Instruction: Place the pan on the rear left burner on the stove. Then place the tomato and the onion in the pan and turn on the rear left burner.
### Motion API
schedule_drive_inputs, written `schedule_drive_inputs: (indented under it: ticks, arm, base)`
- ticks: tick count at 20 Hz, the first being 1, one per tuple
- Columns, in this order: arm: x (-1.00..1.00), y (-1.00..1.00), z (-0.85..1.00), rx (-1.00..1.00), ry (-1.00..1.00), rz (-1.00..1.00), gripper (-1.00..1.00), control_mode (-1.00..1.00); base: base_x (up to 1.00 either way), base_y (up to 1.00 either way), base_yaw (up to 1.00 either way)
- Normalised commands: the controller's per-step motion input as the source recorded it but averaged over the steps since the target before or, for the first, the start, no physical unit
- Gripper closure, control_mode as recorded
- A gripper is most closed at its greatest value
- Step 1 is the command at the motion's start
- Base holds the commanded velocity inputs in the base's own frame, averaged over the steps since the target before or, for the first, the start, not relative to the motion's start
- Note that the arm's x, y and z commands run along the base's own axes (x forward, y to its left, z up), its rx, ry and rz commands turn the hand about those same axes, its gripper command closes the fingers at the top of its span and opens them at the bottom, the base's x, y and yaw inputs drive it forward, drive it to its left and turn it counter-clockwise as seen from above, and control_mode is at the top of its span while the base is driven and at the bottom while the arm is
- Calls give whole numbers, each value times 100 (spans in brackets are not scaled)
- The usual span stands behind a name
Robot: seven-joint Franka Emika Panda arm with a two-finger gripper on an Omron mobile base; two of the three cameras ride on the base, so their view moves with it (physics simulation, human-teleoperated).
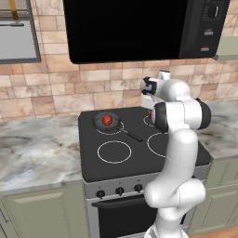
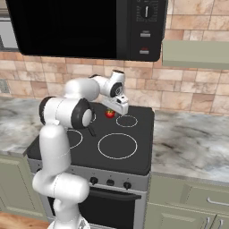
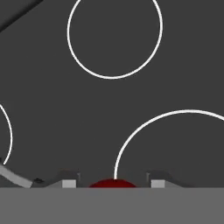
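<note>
stove [image 1: 139, 144]: flat black glass top, smooth, faintly sheened; front panel looked like brushed silver metal
pan [image 1: 108, 122]: dark grey, matt, metal-looking, with a thin black handle
onion [image 1: 107, 120]: smooth reddish-orange skin, slightly glossy
tomato [image 2: 110, 113]: shiny red skin
counter [image 1: 37, 153]: polished grey marbled stone
wall [image 1: 56, 88]: matt tan tiles, lightly rough
microwave [image 1: 139, 28]: glossy black door
cabinet [image 1: 46, 214]: matt pale green painted fronts
</note>
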Motion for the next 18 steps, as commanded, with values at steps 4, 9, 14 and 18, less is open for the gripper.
schedule_drive_inputs:
  ticks: [4, 9, 14, 18]
  arm:
    - [13, 73, 7, 0, -1, 0, 100, -100]
    - [11, 67, 7, 0, -3, 0, 100, -100]
    - [23, 59, 3, 0, -3, 0, 100, -100]
    - [31, 52, 3, 0, -3, 0, 100, -100]
  base:
    - [0, 0, 0]
    - [0, 0, 0]
    - [0, 0, 0]
    - [0, 0, 0]
